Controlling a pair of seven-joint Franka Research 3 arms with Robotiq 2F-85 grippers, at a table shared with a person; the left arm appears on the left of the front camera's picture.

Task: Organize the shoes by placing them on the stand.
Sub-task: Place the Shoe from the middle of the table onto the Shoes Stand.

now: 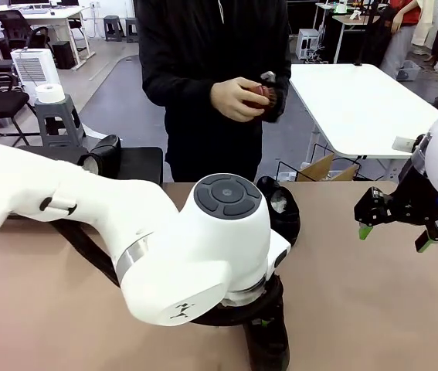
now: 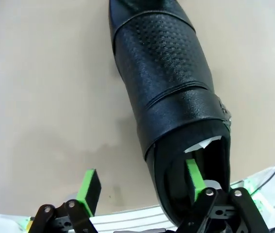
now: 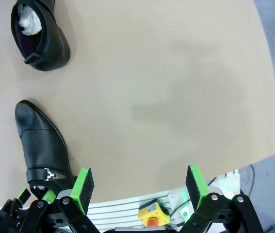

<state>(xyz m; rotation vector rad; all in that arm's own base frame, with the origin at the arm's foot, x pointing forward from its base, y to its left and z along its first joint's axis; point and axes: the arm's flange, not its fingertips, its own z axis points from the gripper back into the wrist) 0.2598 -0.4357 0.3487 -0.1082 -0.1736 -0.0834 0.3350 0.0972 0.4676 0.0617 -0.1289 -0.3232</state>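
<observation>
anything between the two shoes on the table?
Nothing: right wrist view shows bare table between the stuffed shoe and the buckled shoe.

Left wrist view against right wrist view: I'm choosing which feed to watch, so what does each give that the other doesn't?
Left wrist: the left end effector open astride the side wall of the buckled shoe, one pad inside its opening, the other outside over the table.
Right wrist: the right end effector open over bare table, a second shoe with white stuffing farther off, and a yellow button box past the table's edge.
Shared: the buckled shoe lying on the tan table.
</observation>
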